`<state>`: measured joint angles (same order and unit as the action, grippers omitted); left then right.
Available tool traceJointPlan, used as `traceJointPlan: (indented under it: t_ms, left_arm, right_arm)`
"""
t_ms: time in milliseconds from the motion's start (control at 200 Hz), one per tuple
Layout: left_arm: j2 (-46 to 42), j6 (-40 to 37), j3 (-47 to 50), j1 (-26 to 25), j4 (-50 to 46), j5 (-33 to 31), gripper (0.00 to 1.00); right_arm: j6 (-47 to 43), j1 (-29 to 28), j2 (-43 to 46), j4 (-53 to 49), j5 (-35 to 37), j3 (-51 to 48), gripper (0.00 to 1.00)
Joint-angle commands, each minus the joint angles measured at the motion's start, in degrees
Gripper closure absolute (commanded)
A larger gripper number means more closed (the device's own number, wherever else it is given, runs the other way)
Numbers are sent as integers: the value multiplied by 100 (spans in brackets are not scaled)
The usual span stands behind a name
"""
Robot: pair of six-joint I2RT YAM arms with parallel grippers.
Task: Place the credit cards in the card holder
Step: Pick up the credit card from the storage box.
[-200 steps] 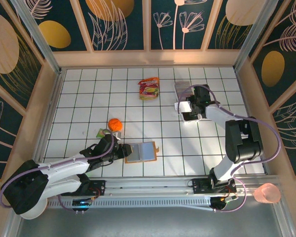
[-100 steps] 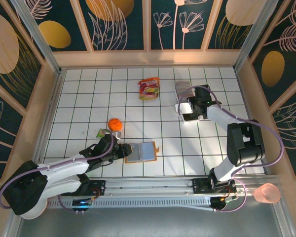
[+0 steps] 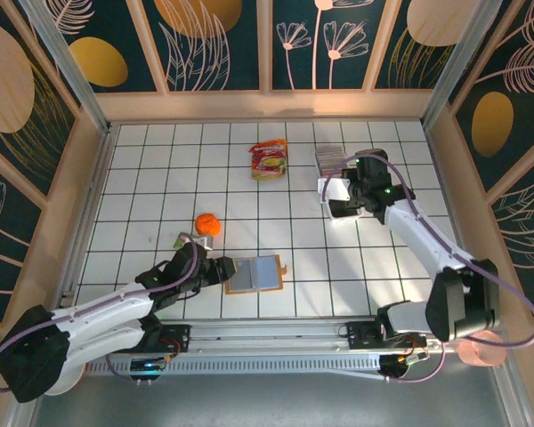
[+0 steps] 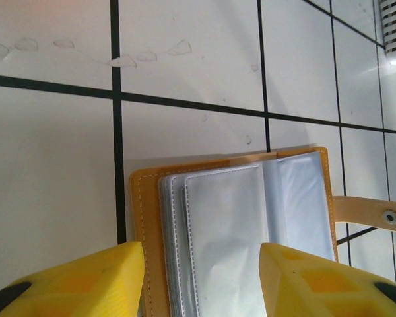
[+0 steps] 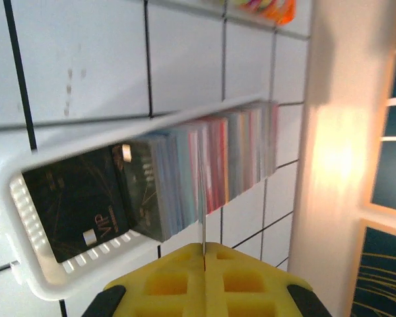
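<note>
The card holder [image 3: 258, 273] lies open on the tiles near the front, orange-brown with clear grey sleeves [image 4: 237, 218] and a clasp tab on its right. My left gripper [image 3: 215, 269] is at its left edge, and the jaws [image 4: 201, 284] stand open, one yellow finger on each side of the left pages. The credit cards [image 3: 329, 157] stand packed on edge in a white tray [image 5: 26, 198] at the back right, with dark ones [image 5: 86, 198] at the near end. My right gripper [image 3: 338, 191] hovers over that tray, shut [image 5: 204, 254] on one thin card [image 5: 202, 218] seen edge-on.
A red-and-yellow snack packet [image 3: 269, 159] lies at the back centre. An orange ball [image 3: 206, 223] and a small green item [image 3: 182, 238] sit just beyond my left arm. The wooden back wall rises close behind the tray.
The right arm has stretched up and shifted over the tray, its jaws now closed on a card. The left jaws have spread wider at the card holder's edge.
</note>
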<state>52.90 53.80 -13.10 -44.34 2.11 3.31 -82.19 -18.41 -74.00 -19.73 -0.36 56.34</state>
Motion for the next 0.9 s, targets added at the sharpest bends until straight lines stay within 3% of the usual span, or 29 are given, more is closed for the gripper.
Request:
traceJointPlan:
  t_ms: [0,75,165,260,340,400,550,681,896]
  left_arm:
    - [-203,-101,-144,23,-404,-195,51]
    - [-254,-106,-148,23,-483,-174,51]
    - [-230,-119,-156,22,-534,-111,52]
    - [-194,-146,-206,24,-662,-92,54]
    - [-169,-149,-208,30,-644,-21,53]
    - [-120,-170,-204,25,-552,107,53]
    - [91,-229,-242,27,-539,175,53]
    - [315,-265,-247,23,-400,231,54]
    - [502,-300,-247,26,-388,197,57]
  right_arm:
    - [2291,-546,585,-164,405,289,100]
    - [3757,-1128,956,-217,751,332,100]
    - [6304,-1822,1305,-192,1280,329,100]
    - [9171,-1943,1453,-397,153,221,100]
    - [10808,-2045,1532,184,-1121,-428,100]
    - [11872,-2283,1529,845,-1495,-1035,100]
    - [13135,-3090,1267,2196,-1524,-2133,100]
    - [13362,-3594,685,2777,-1344,-2425,100]
    - [13481,-3749,-417,3440,-1491,-2328,100]
